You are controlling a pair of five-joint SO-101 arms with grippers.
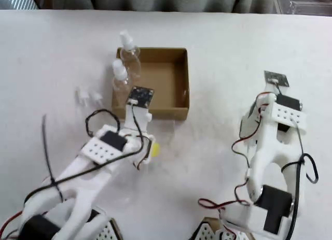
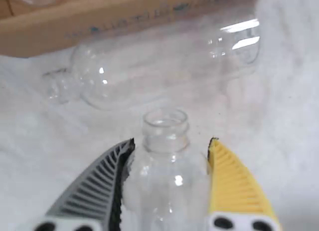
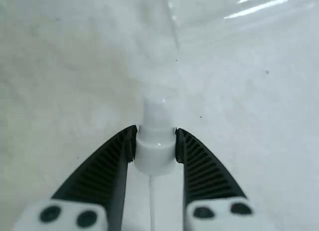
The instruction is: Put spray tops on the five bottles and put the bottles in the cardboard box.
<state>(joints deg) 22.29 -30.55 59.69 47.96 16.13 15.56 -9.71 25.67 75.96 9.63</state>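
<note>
My left claw [image 2: 171,141] is clenched on an uncapped clear bottle [image 2: 164,126]. The grey finger [image 2: 99,181] and the yellow finger [image 2: 234,181] press on it from both sides, just under the open neck. Beyond it a second bottle [image 2: 164,66], also without a top, lies on its side on the table [image 2: 289,116], just beside the outer wall of the box [image 2: 99,21].

My right claw [image 3: 155,131] grips a white spray top [image 3: 155,151] by its collar between two black fingers [image 3: 104,176]. The top's thin tube [image 3: 150,201] runs back toward the wrist and its nozzle end points away over the white table.

From above, I see the left arm [image 1: 104,146] reaching up to the near wall of the box, while the right arm [image 1: 275,126] sits well apart from the box on the other side. Two capped bottles [image 1: 129,58] stand at the box wall on the left arm's side. I cannot tell for sure whether they are inside it. Two loose tops [image 1: 83,95] lie on the table near that same wall, outside the box.
</note>
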